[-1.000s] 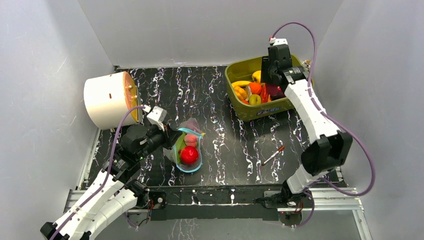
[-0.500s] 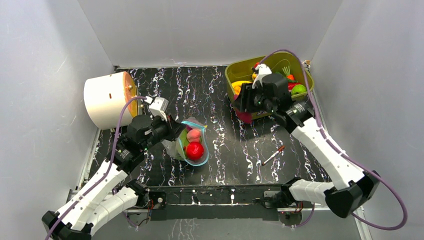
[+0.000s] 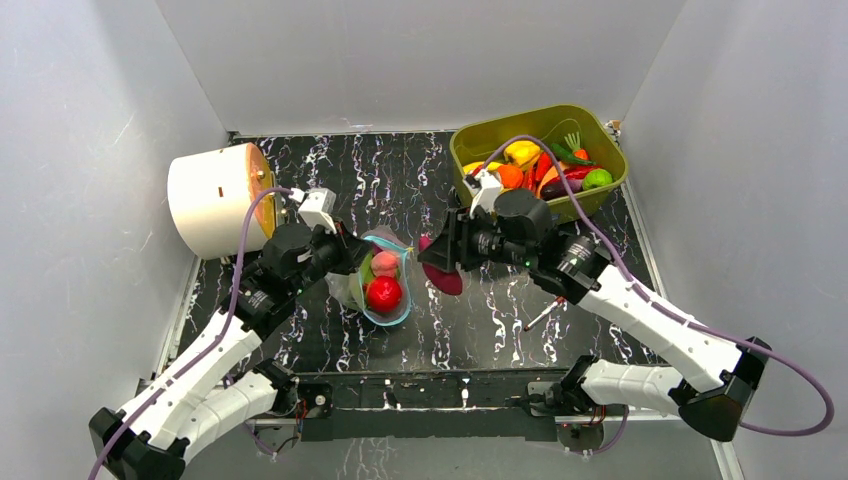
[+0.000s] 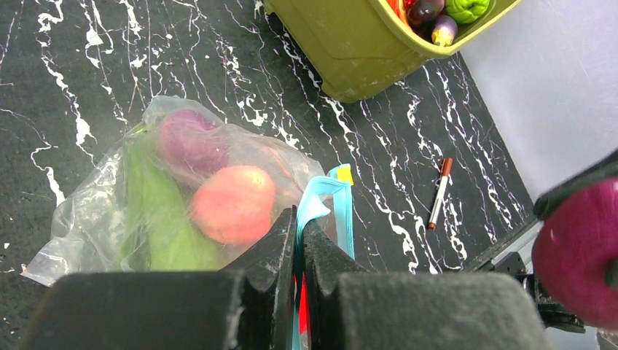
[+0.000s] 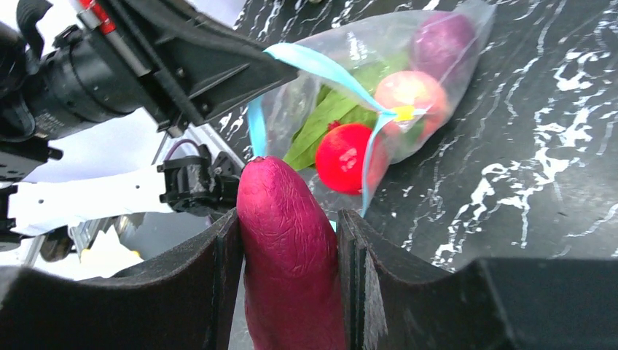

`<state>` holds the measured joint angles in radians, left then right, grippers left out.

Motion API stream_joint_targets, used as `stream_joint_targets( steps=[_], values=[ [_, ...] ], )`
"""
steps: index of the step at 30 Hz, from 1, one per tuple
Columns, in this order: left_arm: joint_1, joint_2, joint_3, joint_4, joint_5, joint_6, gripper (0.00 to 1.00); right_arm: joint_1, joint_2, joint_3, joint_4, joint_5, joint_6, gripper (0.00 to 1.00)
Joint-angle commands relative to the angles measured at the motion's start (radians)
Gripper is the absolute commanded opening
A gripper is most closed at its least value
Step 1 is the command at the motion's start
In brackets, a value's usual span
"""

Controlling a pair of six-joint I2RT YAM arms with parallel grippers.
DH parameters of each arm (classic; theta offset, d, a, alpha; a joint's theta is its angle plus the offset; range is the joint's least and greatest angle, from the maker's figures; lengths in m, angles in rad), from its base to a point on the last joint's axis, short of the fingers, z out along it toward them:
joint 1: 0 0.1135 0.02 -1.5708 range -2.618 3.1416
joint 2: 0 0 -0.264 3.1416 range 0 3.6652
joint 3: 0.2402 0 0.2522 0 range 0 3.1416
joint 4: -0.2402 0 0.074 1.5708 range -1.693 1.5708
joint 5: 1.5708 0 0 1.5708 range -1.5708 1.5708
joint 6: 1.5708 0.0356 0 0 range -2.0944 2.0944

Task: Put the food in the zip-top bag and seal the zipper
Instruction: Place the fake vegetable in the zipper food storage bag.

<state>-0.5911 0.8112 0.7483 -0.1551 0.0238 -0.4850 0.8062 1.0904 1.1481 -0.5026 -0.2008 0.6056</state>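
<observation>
Mid-loading step here. The left gripper [image 4: 297, 219] is pinched on the zipper [image 4: 315, 195], holding the bag [image 4: 95, 211] mouth open. The pomegranate [image 3: 381, 293], peach [image 4: 233, 204], onion [image 4: 191, 138] and leaf [image 4: 157, 211] are already inside. The right gripper [image 5: 289, 219] is clamped on a magenta veg [image 5: 288, 255], hovering just off the bag's 3 o'clock. Next move, I'd guess: ease it toward 9 over the mouth and let go, then more from the tub [image 3: 480, 140] at 1 o'clock. Sealing not started.
</observation>
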Motion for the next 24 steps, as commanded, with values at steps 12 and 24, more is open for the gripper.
stream_joint_targets(
  steps=[12,24],
  values=[
    [0.003,-0.043,0.013,0.060,-0.002,-0.031,0.00,0.201,0.084,0.015,0.167,0.100,0.099,0.33],
    [0.005,-0.051,0.015,0.068,0.054,-0.068,0.00,0.212,0.221,0.021,0.176,0.134,0.084,0.39]
  ],
)
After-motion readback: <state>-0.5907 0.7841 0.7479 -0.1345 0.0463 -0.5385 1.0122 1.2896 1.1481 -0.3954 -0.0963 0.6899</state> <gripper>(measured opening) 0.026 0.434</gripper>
